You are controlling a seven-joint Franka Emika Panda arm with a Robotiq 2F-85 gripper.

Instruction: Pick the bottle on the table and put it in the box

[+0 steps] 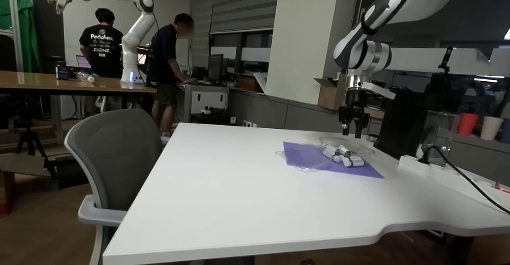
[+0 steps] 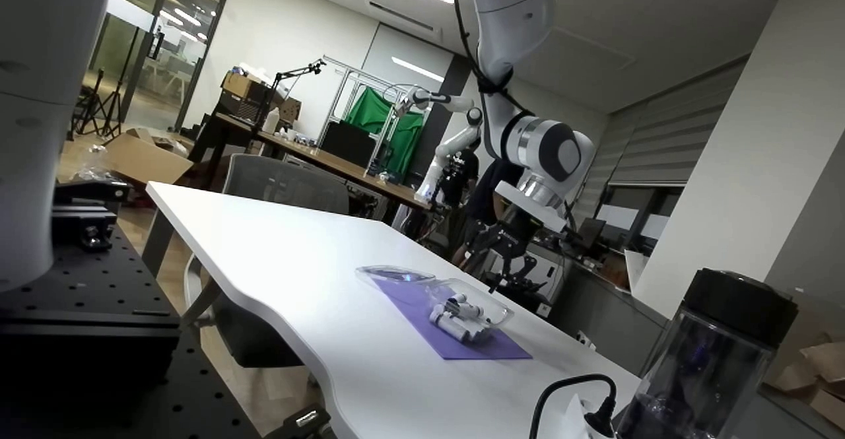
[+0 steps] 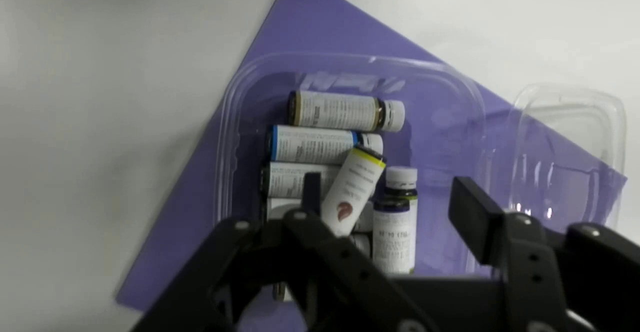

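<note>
— The jaws are spread apart with nothing pinched between them, hanging above that clear box (image 3: 227,162). Both exterior views show them up in the air, too.

— So is its job done?

— Looks that way to me. There's a yellow-banded bottle (image 3: 352,189) lying slantwise on top of its neighbours inside the box, and my money's on that as the one meant, though I couldn't swear to it. A gold-banded bottle (image 3: 337,111) and a blue-banded bottle (image 3: 315,145) lie side by side near it, and a purple-banded bottle (image 3: 391,232) partly covers another.

— Any left to fetch?

— Every one I can make out seems to be within the box's walls. Mind you, the jaws block the near end in the wrist view, so I can't tell how many are in there.

— Then what remains?

— Backing away, at most, I'd guess. What looks like a lid (image 3: 567,157) lies just beside the box, partly on the purple sheet (image 3: 300,17) and partly over the counter (image 1: 247,185), but the task doesn't ask for closing up.
</note>
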